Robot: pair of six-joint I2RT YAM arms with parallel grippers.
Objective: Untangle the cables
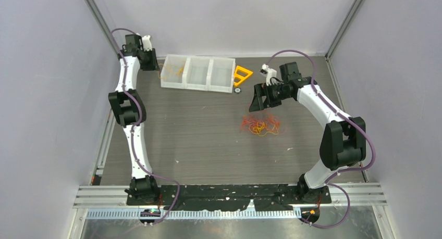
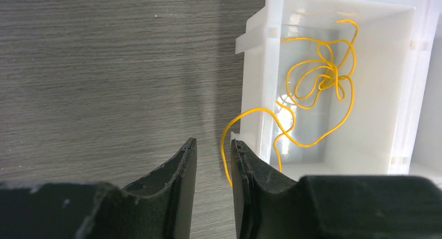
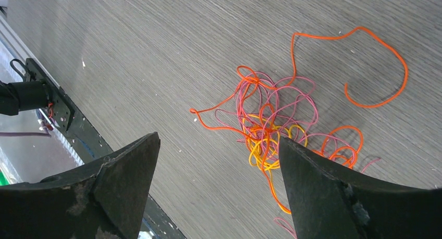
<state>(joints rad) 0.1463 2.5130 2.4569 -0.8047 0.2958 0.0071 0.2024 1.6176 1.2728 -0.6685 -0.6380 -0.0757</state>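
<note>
The tangled cables [image 1: 260,125] lie mid-table as a small clump of orange, pink and yellow strands [image 3: 266,129], with one orange strand [image 3: 365,67] curling off to the side. My right gripper [image 3: 218,138] hovers over the clump, open wide and holding nothing; in the top view it [image 1: 259,101] is just behind the clump. A single yellow cable [image 2: 318,77] lies coiled in the left compartment of the white bin [image 2: 260,67], one end hanging over the wall. That end drops between the fingers of my left gripper [image 2: 213,141], which stands narrowly open, not clamping it.
The white bin [image 1: 221,88] has three compartments and stands at the back of the table. An orange-yellow plastic triangle [image 1: 241,75] and a small round object [image 1: 237,90] lie at its right end. Grey walls close in both sides.
</note>
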